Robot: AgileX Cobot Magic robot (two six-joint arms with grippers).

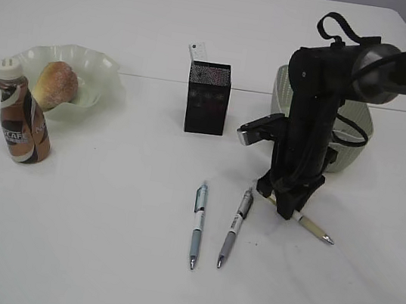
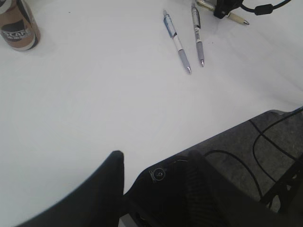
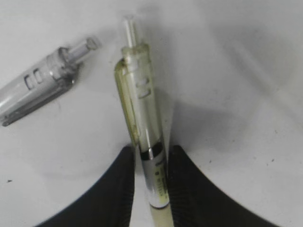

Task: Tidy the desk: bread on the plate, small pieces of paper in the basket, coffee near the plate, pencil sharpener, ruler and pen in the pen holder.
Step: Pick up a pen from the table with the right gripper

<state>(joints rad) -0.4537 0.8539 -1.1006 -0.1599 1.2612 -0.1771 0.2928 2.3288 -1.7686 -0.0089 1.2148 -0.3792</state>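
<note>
The right tool [image 1: 284,207] stood low on the white table [image 1: 95,258] at the right of the exterior frame, its jaws closing around the yellowish pen [image 3: 144,137], as the right wrist view showed. The left tool [image 2: 156,189] hung with jaws apart over bare table, holding nothing.

The pen lay flat, just beside a grey pen [image 1: 235,227]. In the exterior frame its long axis ran from under the tool down to the lower right, tip [image 1: 327,239] toward the right edge and clicker end hidden behind the arm.

The closing jaws sat away from the middle of the barrel, so the pen might have pivoted or slipped on lifting. A tilted pen could have caught the rim of the black pen holder [image 1: 208,98] at upper centre, where the ruler [image 1: 198,50] already stood
</note>
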